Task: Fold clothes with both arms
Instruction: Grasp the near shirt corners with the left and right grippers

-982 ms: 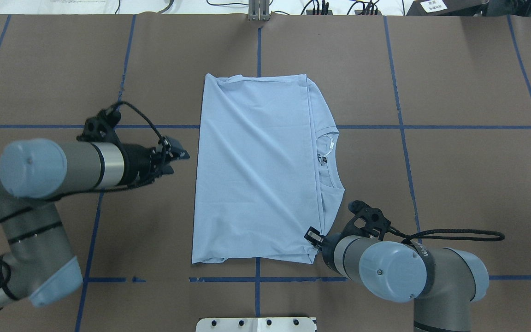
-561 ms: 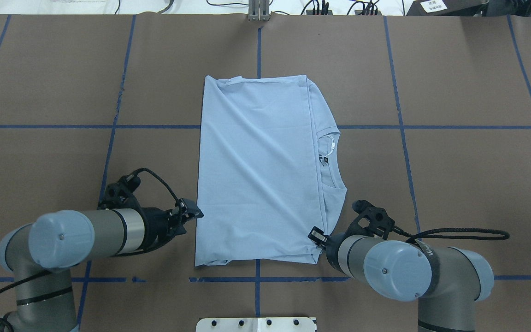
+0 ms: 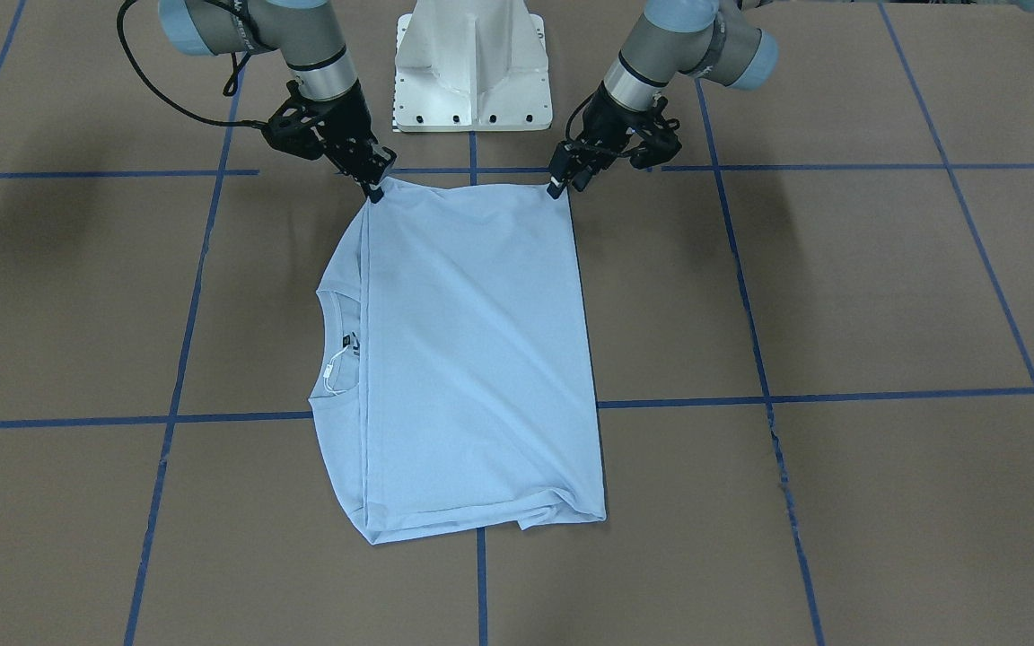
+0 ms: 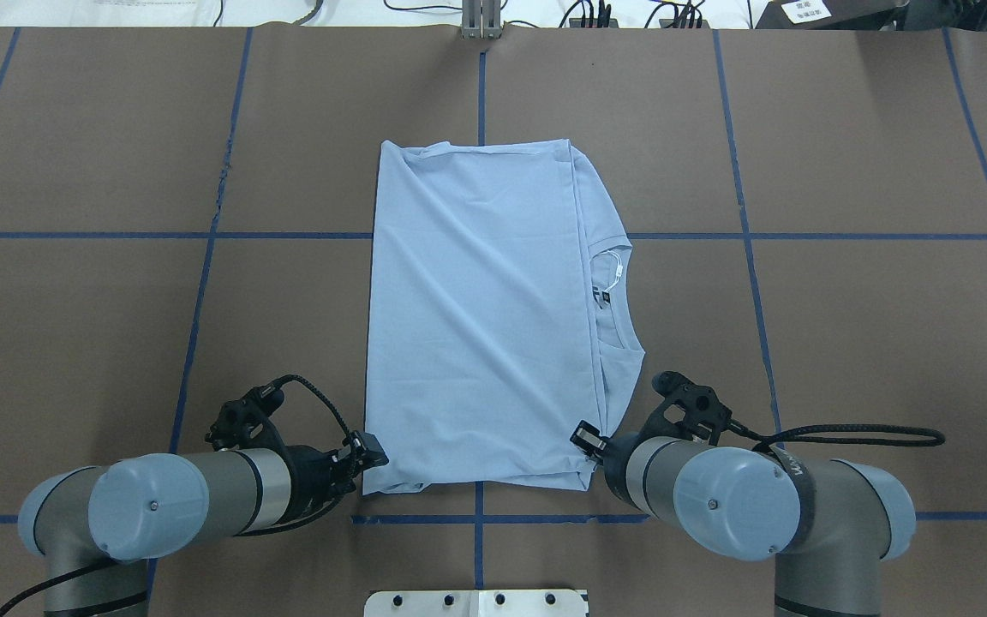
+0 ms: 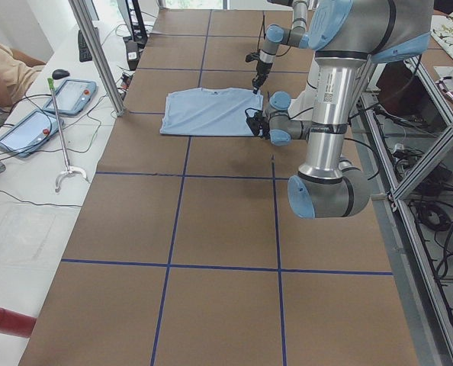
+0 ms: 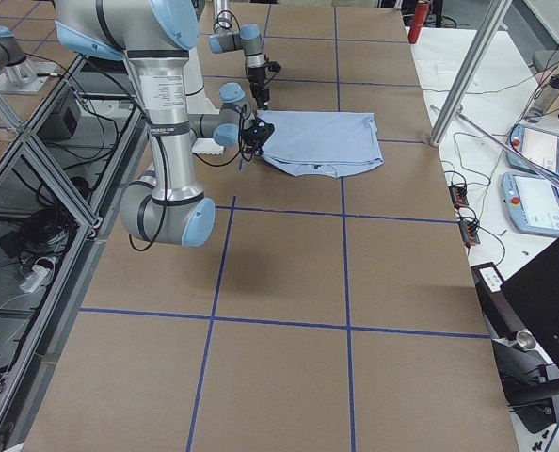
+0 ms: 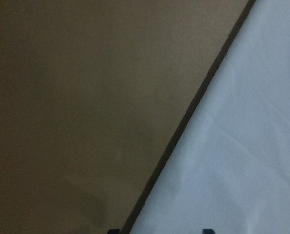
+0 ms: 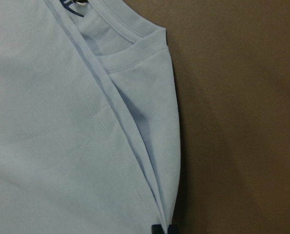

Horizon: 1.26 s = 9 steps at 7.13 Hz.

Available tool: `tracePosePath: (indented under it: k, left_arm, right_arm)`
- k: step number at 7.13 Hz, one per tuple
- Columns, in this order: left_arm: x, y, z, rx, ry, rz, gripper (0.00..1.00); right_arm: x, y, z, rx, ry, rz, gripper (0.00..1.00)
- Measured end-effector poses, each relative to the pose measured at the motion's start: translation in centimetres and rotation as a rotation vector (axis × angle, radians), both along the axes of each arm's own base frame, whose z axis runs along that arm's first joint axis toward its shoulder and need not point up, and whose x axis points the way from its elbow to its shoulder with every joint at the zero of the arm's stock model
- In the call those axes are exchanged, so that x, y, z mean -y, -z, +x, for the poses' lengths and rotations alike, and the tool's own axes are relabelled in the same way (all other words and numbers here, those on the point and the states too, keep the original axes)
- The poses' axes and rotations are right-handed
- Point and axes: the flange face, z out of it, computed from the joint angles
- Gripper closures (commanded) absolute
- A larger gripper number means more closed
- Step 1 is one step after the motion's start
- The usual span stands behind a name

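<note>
The clothes, one light blue T-shirt point(image 4: 476, 308) point(image 3: 472, 359), lie folded lengthwise mid-table, with the neck label point(image 4: 602, 296) and white tag string showing on the right. My left gripper point(image 4: 371, 454) point(image 3: 560, 187) is at the shirt's near left corner. In the left wrist view that left gripper point(image 7: 159, 231) is open, its fingertips straddling the shirt's edge. My right gripper point(image 4: 583, 440) point(image 3: 375, 190) is at the near right corner. The right wrist view shows the right gripper point(image 8: 164, 229) shut on the folded shirt edge point(image 8: 155, 195).
The white pedestal base point(image 4: 476, 602) point(image 3: 472, 63) stands just in front of the shirt's near edge. Blue tape lines cross the brown table point(image 4: 845, 343). Cables lie along the far edge. Tablets point(image 5: 62, 95) and a person's arm point(image 5: 1, 65) are beside the table.
My left arm has swung back along the shirt's left edge, from beside its middle to its near left corner. The right arm has stayed at the near right corner.
</note>
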Motion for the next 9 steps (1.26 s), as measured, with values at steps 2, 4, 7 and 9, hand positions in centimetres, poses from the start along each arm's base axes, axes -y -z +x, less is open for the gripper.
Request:
tracePosePath:
  k: [2,4,7,9]
  left_arm:
    - [-0.8,0.0,0.4,0.0,-0.016,0.0,0.48]
    - [-1.3,-0.1,0.6,0.001,-0.024,-0.001,0.48]
    - [-1.6,-0.3,1.0,0.006,-0.03,-0.001,1.0]
    - [-1.6,-0.1,1.0,0.004,-0.031,-0.001,1.0]
  right_arm:
    - [0.0,0.1,0.0,0.002,-0.001,0.001,1.0]
    - [0.0,0.3,0.1,0.006,-0.002,0.001,1.0]
    - [0.0,0.4,0.1,0.008,-0.002,0.001,1.0]
    - [0.0,0.4,0.1,0.008,-0.001,0.001,1.0]
